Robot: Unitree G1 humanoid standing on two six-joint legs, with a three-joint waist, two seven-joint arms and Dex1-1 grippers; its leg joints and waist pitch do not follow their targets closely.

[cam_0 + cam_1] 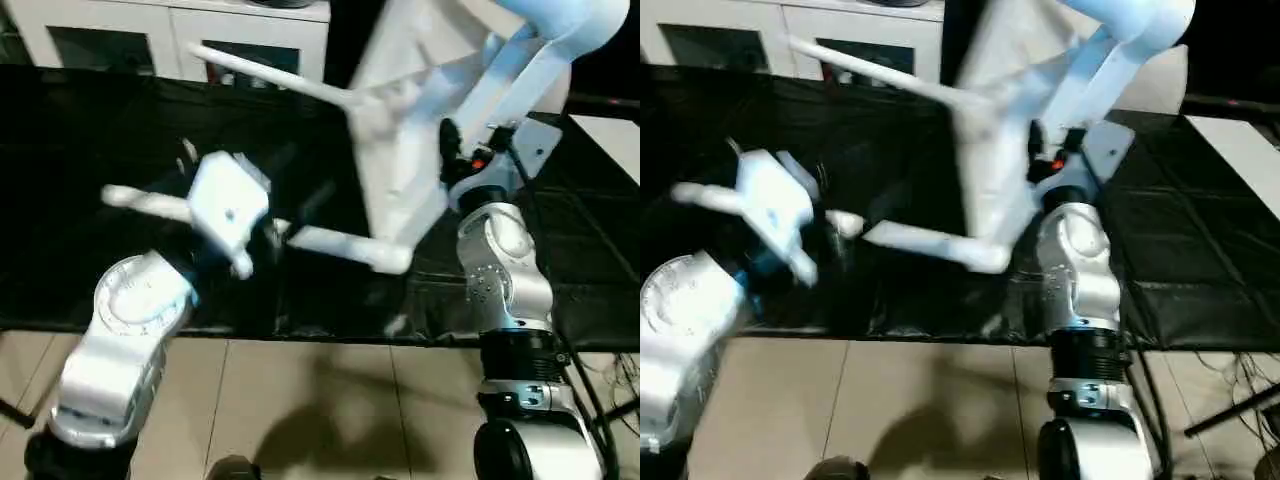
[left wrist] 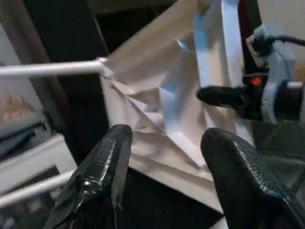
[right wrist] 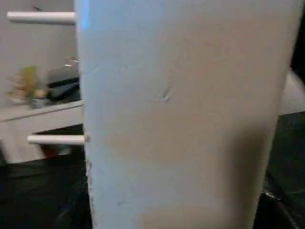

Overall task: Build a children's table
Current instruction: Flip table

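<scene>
- My right hand (image 1: 452, 160) is up at the table top (image 1: 400, 150), its black fingers closed on the top's edge; it holds the top tilted up on edge above the black surface (image 1: 90, 130).
- From my right wrist, the smooth white face of the top sits right against the camera, with two legs showing as thin white bars past its edge.
- One leg (image 1: 270, 75) sticks out from the top's upper corner toward the white cabinet (image 1: 120, 30) behind the surface.
- A second leg (image 1: 345, 247) juts from the lower corner, low over the surface, pointing toward my left side.
- My left hand (image 2: 164, 157) is apart and holds nothing: both black fingers (image 2: 102, 171) stand wide, aimed at the ribbed, cross-braced underside of the top, near it but not touching.
- In the head views, the far part of the second leg (image 1: 145, 203) shows just behind my left wrist.
- Beige floor tiles (image 1: 300, 400) run below the near edge of the surface.
</scene>
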